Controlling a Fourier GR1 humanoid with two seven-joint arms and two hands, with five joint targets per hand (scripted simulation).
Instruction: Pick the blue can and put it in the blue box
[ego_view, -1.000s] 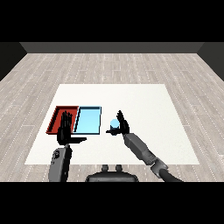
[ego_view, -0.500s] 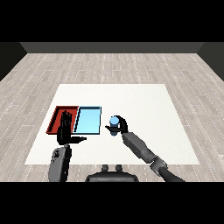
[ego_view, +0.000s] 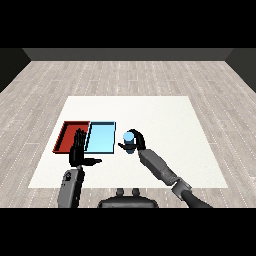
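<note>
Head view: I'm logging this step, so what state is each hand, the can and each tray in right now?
Right hand: curled round the blue can.
Blue can: upright, held, just right of the light blue tray, not in it.
Left hand: open, fingers straight, holding nothing.
Light blue tray: nothing in it.
Red tray: nothing visible in it; left hand covers its near edge.

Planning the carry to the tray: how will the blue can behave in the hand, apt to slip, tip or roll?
The blue can looks rigid, so the right hand curled round it probably won't dent it. Its smooth round side may slip. Set down tilted, it would likely roll.
</note>
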